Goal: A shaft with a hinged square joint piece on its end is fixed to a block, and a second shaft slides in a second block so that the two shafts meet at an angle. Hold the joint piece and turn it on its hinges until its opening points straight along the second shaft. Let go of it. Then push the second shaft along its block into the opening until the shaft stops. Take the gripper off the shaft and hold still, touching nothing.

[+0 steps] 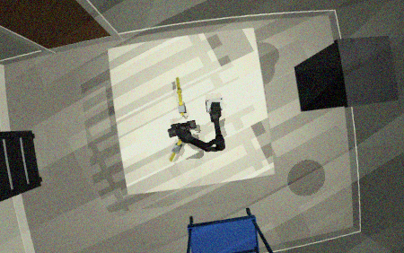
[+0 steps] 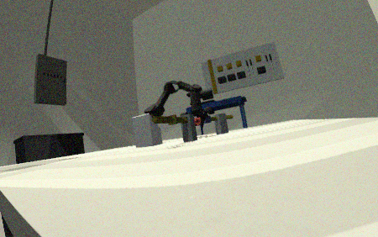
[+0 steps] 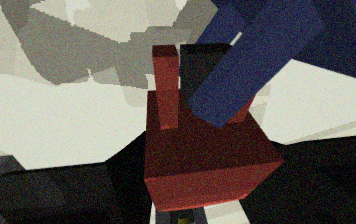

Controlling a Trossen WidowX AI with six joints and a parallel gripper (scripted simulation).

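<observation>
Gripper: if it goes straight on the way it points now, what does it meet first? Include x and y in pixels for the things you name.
The gripper (image 1: pixel 183 128) (image 2: pixel 198 119) (image 3: pixel 182 127) points down, shut on the red joint piece (image 2: pixel 197 122) (image 3: pixel 215 186). Below, probably the white table top (image 1: pixel 148 103) (image 2: pixel 273 168) (image 3: pixel 50 120); the depth is unclear.
</observation>
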